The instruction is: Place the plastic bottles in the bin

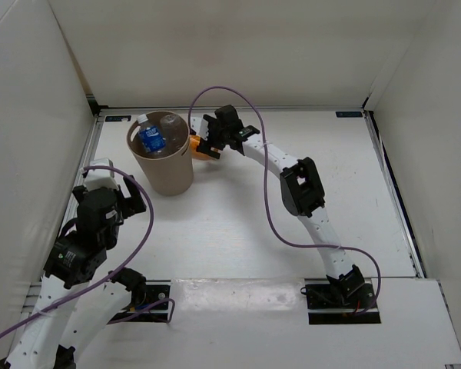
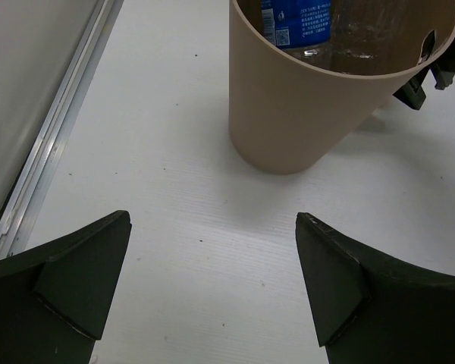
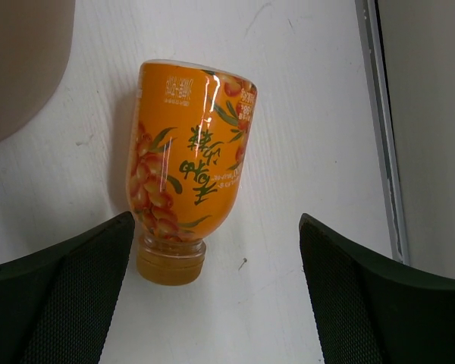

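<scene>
The tan bin (image 1: 163,169) stands at the far left of the table. Inside it are a blue-labelled bottle (image 1: 151,139) and at least one clear bottle (image 1: 171,125); both also show in the left wrist view, blue-labelled (image 2: 296,19) and clear (image 2: 364,34). The orange bottle (image 3: 186,163) lies on the table just right of the bin, its cap (image 3: 171,263) toward the right wrist camera. My right gripper (image 3: 216,221) is open above it, the bottle between the fingers, nearer the left one. In the top view the orange bottle (image 1: 203,151) peeks out under the right gripper (image 1: 208,143). My left gripper (image 2: 212,218) is open and empty, short of the bin (image 2: 303,114).
A metal rail (image 2: 53,136) runs along the table's left edge by the white side wall. Another rail (image 3: 379,114) lies right of the orange bottle. The bin wall (image 3: 19,61) is close on the bottle's left. A purple cable (image 1: 269,207) loops over the right arm.
</scene>
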Controlling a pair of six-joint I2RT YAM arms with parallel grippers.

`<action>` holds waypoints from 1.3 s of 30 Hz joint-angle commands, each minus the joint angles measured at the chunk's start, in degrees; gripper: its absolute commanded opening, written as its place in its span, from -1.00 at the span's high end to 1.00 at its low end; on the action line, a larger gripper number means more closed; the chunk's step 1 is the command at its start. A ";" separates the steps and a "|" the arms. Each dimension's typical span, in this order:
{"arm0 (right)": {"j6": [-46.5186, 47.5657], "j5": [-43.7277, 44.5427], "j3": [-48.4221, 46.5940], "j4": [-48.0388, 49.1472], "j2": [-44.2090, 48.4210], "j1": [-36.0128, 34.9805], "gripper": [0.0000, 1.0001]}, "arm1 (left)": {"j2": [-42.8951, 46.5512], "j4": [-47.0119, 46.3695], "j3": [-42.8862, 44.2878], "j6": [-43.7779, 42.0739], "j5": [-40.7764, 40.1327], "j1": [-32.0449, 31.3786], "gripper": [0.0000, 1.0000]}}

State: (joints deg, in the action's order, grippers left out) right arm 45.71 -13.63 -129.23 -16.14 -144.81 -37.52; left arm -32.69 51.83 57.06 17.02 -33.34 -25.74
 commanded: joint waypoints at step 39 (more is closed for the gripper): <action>10.97 5.54 -13.06 -8.46 -8.64 -5.20 -0.81 | -3.70 -0.59 0.86 -0.14 -0.85 -1.25 -1.00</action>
State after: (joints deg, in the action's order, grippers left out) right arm 53.04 -9.76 -139.76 -22.48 -152.40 -41.52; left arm -36.01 51.88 57.06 17.02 -33.61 -26.76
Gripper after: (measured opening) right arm 0.905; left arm 0.998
